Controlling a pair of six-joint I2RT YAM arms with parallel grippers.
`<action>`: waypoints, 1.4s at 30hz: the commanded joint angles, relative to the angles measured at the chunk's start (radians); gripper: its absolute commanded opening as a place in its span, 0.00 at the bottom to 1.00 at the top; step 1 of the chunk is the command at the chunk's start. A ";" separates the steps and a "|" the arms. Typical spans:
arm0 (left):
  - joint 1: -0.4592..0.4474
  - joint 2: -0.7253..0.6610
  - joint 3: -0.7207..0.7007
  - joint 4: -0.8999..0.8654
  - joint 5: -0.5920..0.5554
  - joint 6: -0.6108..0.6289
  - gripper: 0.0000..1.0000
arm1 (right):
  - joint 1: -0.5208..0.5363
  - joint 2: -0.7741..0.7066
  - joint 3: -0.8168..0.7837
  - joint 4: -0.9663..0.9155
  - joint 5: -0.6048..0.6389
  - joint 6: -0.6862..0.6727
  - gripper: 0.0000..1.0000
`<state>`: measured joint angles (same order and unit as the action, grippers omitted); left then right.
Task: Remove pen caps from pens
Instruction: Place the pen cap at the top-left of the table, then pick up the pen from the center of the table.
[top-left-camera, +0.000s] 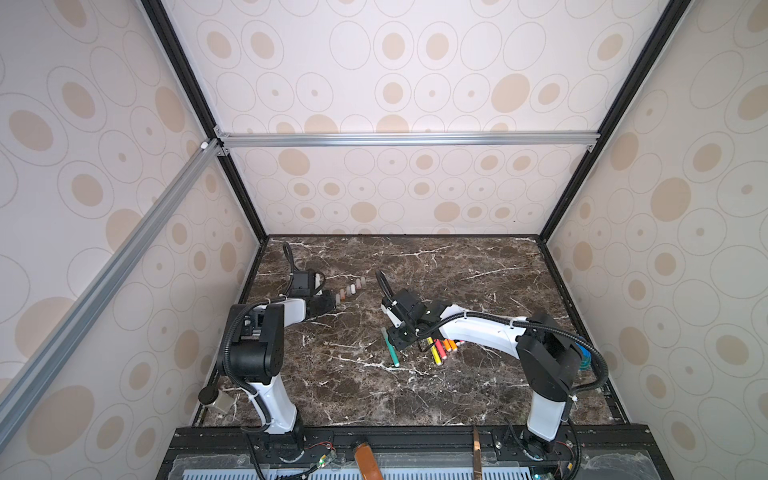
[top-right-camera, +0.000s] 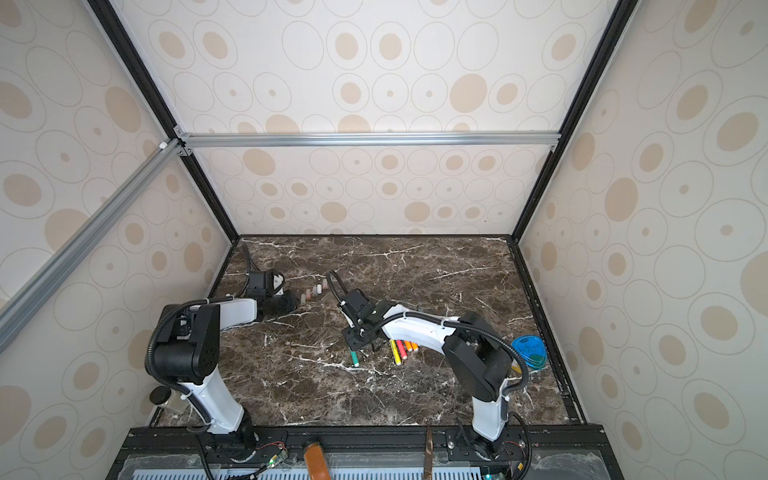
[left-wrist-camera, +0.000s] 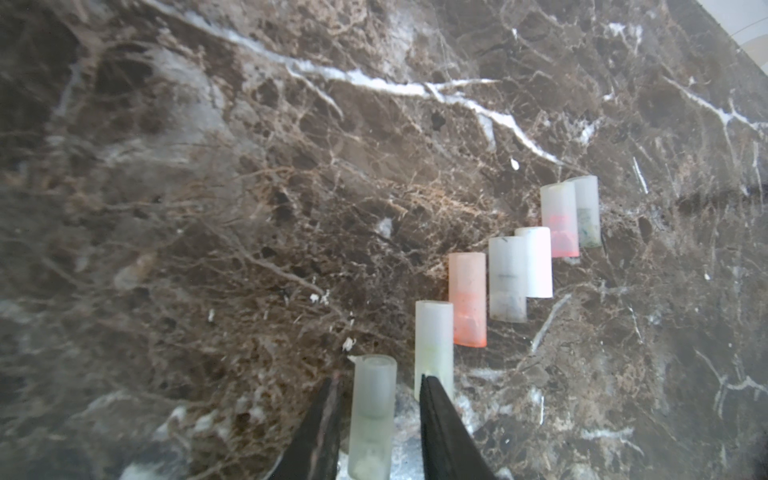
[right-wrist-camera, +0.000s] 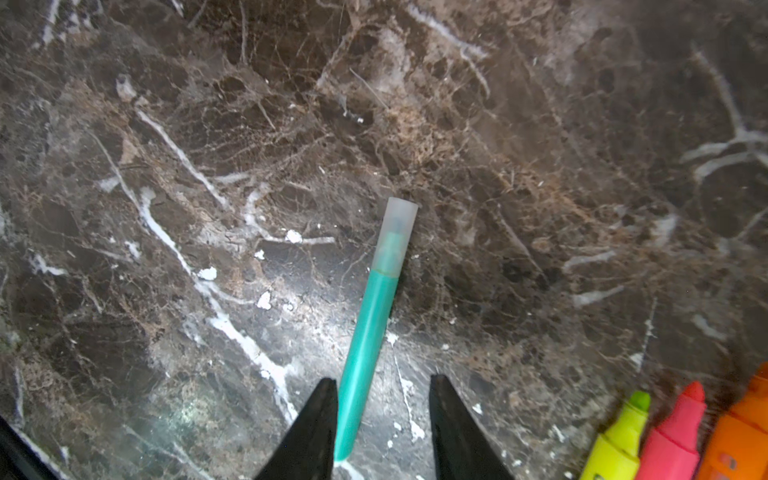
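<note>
Several pale pen caps stand in a staggered row on the marble table at the back left, seen in both top views. My left gripper is open around the nearest cap, with a gap on each side. A green pen lies on the table with its cap on. My right gripper is open astride the pen's rear end; neither finger touches it. Uncapped yellow, red and orange pens lie side by side close by, as both top views show.
A blue round object sits near the table's right edge behind the right arm. A small jar stands at the front left corner. Patterned walls close in the table on three sides.
</note>
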<state>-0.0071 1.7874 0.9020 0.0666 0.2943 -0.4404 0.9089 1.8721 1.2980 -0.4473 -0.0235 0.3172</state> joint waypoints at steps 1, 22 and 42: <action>0.007 -0.041 0.000 0.025 0.041 -0.013 0.33 | 0.015 0.039 0.030 -0.045 0.011 0.027 0.40; 0.007 -0.243 -0.003 -0.024 0.066 -0.036 0.33 | 0.034 0.174 0.094 -0.080 0.033 0.038 0.12; -0.219 -0.328 -0.068 0.130 0.376 -0.138 0.36 | -0.134 -0.301 -0.189 0.209 -0.061 -0.011 0.03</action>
<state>-0.1955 1.4761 0.8314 0.1204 0.5934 -0.5346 0.8005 1.6150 1.1488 -0.3077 -0.0490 0.3019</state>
